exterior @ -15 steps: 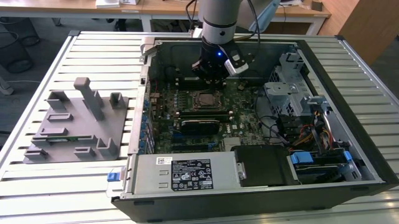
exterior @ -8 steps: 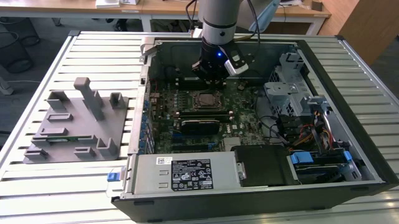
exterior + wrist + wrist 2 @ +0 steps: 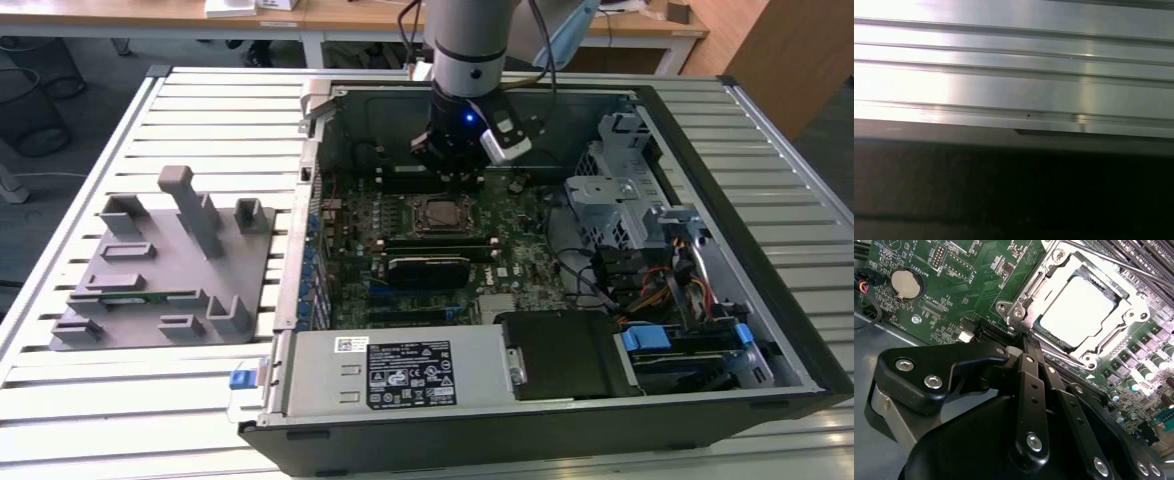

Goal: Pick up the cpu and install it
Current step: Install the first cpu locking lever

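The cpu (image 3: 1079, 312), a flat square chip with a shiny silver top, lies in the metal-framed socket (image 3: 441, 213) on the green motherboard (image 3: 954, 305); the socket frame stands open around it. My gripper (image 3: 450, 175) hangs inside the open computer case, just behind the socket in the exterior view. In the second wrist view my gripper (image 3: 1021, 345) has its black fingers (image 3: 1004, 351) together with nothing between them. Their tips sit just off the socket's corner, apart from the chip.
A grey plastic tray (image 3: 154, 270) with upright posts stands on the slatted metal table (image 3: 1014, 75) at the exterior view's left. Inside the case (image 3: 747, 200) are a power supply (image 3: 387, 372), a drive cage (image 3: 627, 195) and cables. A coin battery (image 3: 905, 284) sits on the board.
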`<move>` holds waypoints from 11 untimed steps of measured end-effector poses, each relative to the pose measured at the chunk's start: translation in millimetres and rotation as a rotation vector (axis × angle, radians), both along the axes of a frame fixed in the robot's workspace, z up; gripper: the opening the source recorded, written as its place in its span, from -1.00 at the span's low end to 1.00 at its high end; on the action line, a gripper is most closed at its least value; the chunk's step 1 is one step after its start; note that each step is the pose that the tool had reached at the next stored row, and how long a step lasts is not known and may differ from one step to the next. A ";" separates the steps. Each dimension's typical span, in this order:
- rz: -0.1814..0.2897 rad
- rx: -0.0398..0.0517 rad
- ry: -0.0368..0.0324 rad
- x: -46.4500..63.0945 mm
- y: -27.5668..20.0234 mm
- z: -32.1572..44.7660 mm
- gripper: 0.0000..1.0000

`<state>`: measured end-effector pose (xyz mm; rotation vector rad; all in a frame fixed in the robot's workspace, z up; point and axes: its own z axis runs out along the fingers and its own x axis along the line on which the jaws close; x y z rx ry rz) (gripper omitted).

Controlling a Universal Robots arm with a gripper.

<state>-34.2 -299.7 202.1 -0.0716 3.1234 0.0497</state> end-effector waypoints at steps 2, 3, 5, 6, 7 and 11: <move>0.000 -0.0027 0.0001 0.0 0.0 -1.2 -0.79; 0.000 -0.0045 0.0000 0.0 0.0 -1.7 -0.79; 0.000 -0.0124 0.0005 0.0 0.0 -2.7 -0.79; 0.000 -0.0167 0.0013 0.0 0.0 -3.2 -0.79; 0.000 -0.0215 0.0021 -0.1 -0.1 -3.7 -0.79; 0.000 -0.0329 0.0043 0.2 0.0 -6.9 -0.79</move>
